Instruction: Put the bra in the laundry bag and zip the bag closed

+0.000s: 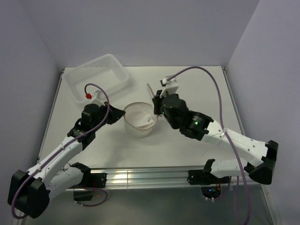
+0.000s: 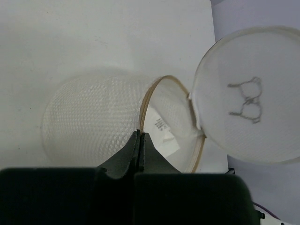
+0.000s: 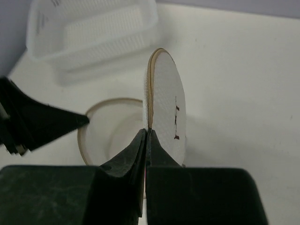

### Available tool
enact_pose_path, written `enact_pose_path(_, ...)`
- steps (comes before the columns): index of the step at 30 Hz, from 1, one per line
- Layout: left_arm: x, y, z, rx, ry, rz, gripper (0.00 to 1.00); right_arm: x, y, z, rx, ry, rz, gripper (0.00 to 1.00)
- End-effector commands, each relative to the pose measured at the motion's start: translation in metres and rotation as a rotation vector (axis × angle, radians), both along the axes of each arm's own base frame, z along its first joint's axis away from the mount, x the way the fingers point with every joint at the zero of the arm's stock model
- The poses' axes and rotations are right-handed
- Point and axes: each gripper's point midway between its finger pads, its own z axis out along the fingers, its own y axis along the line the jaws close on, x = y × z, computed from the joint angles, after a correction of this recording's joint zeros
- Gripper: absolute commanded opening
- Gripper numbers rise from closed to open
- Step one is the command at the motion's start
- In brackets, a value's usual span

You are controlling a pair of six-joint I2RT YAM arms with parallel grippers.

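While both arms hold the laundry bag (image 1: 137, 132) open, the bra (image 1: 142, 119) seems to be tucked inside.
The left gripper (image 2: 140, 137) is pinched tight on the bag's tan rim (image 2: 146, 103), and the right gripper (image 3: 146, 133) is pinched tight on the edge of the round lid (image 3: 166, 108), which stands up on its side. The bag is soft white mesh, shaped like a little drum; the lid is flat with a small bra picture (image 2: 246, 99). I think the lid must be folded down next, then zipped all the way round. The holey plastic basket (image 1: 97, 77) sits behind.
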Motion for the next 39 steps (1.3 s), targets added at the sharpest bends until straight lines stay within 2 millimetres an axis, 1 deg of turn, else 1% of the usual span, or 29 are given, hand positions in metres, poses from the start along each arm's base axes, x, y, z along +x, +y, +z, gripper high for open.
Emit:
enact_pose_path(1,0.01,-0.016,0.035,-0.07,-0.1,-0.058,0.0,-0.01,-0.009,0.003,-0.048,-0.003,-0.048,0.0)
enact_pose_path(4,0.013,-0.031,0.041,-0.098,-0.109,-0.115,0.0,-0.014,-0.018,0.003,-0.072,-0.008,-0.075,0.0)
enact_pose_path(5,0.013,-0.034,0.047,-0.096,-0.122,-0.128,0.0,-0.014,-0.024,0.006,-0.072,-0.014,-0.095,0.0)
enact_pose_path(6,0.013,-0.035,0.049,-0.084,-0.118,-0.129,0.0,-0.016,-0.031,0.012,-0.064,-0.024,-0.105,0.0)
enact_pose_path(7,0.011,-0.037,0.067,-0.08,-0.16,-0.137,0.0,-0.017,-0.036,0.014,-0.065,-0.032,-0.113,0.0)
enact_pose_path(9,0.009,-0.035,0.075,-0.071,-0.176,-0.131,0.0,-0.021,-0.044,0.019,-0.057,-0.036,-0.12,0.0)
enact_pose_path(12,0.007,-0.034,0.06,-0.046,-0.144,-0.136,0.0,-0.026,-0.047,0.021,-0.075,-0.04,-0.128,0.0)
enact_pose_path(13,0.008,-0.037,0.046,-0.043,-0.112,-0.145,0.0,-0.029,-0.048,0.029,-0.08,-0.053,-0.136,0.0)
enact_pose_path(15,0.007,-0.046,0.043,-0.078,-0.1,-0.178,0.0,-0.031,-0.05,0.032,-0.109,-0.056,-0.144,0.0)
enact_pose_path(16,0.006,-0.054,0.041,-0.094,-0.093,-0.203,0.0,-0.034,-0.048,0.038,-0.105,-0.062,-0.136,0.0)
enact_pose_path(17,0.007,-0.057,0.038,-0.093,-0.085,-0.209,0.0,-0.035,-0.046,0.039,-0.112,-0.057,-0.127,0.0)
enact_pose_path(20,0.008,-0.063,0.032,-0.086,-0.078,-0.211,0.0,-0.036,-0.034,0.026,-0.161,-0.038,-0.106,0.0)
enact_pose_path(21,0.009,-0.063,0.03,-0.085,-0.073,-0.208,0.0,-0.033,-0.023,0.015,-0.197,-0.024,-0.093,0.0)
enact_pose_path(22,0.008,-0.062,0.024,-0.079,-0.062,-0.205,0.0,-0.031,-0.016,0.01,-0.21,-0.016,-0.082,0.0)
enact_pose_path(23,0.009,-0.061,0.02,-0.074,-0.056,-0.196,0.0,-0.032,-0.003,0.002,-0.226,-0.002,-0.048,0.0)
enact_pose_path(24,0.008,-0.061,0.018,-0.076,-0.057,-0.197,0.0,-0.029,0.016,-0.014,-0.263,0.015,-0.021,0.0)
enact_pose_path(25,0.006,-0.059,0.012,-0.072,-0.046,-0.193,0.0,-0.029,0.03,-0.018,-0.27,0.023,0.006,0.0)
enact_pose_path(26,0.007,-0.057,0.01,-0.066,-0.046,-0.18,0.0,-0.029,0.042,-0.027,-0.291,0.033,0.028,0.0)
enact_pose_path(27,0.007,-0.056,0.008,-0.06,-0.045,-0.175,0.0,-0.031,0.061,-0.043,-0.331,0.058,0.058,0.0)
enact_pose_path(29,0.007,-0.053,0.003,-0.049,-0.042,-0.166,0.0,-0.03,0.072,-0.059,-0.379,0.074,0.051,0.17)
enact_pose_path(30,0.008,-0.051,0.002,-0.045,-0.039,-0.162,0.0,-0.032,0.074,-0.058,-0.371,0.073,0.049,0.25)
enact_pose_path(31,0.008,-0.048,-0.002,-0.043,-0.033,-0.156,0.0,-0.033,0.072,-0.06,-0.365,0.075,0.052,0.49)
enact_pose_path(32,0.007,-0.048,-0.004,-0.047,-0.029,-0.159,0.0,-0.035,0.067,-0.047,-0.32,0.062,0.058,0.58)
enact_pose_path(34,0.009,-0.043,-0.007,-0.053,-0.029,-0.149,0.0,-0.04,0.065,-0.042,-0.258,0.069,0.114,0.66)
enact_pose_path(35,0.01,-0.041,-0.009,-0.052,-0.026,-0.147,0.0,-0.041,0.061,-0.036,-0.222,0.068,0.129,0.66)
enact_pose_path(36,0.011,-0.038,-0.01,-0.051,-0.024,-0.143,0.0,-0.046,0.051,-0.026,-0.162,0.054,0.145,0.64)
enact_pose_path(37,0.012,-0.038,-0.01,-0.049,-0.027,-0.142,0.0,-0.046,0.049,-0.026,-0.121,0.069,0.194,0.61)
enact_pose_path(38,0.013,-0.036,-0.01,-0.048,-0.028,-0.14,0.0,-0.049,0.039,-0.013,-0.055,0.059,0.223,0.61)
enact_pose_path(39,0.015,-0.035,-0.008,-0.048,-0.034,-0.136,0.0,-0.049,0.036,-0.026,-0.024,0.09,0.25,0.6)
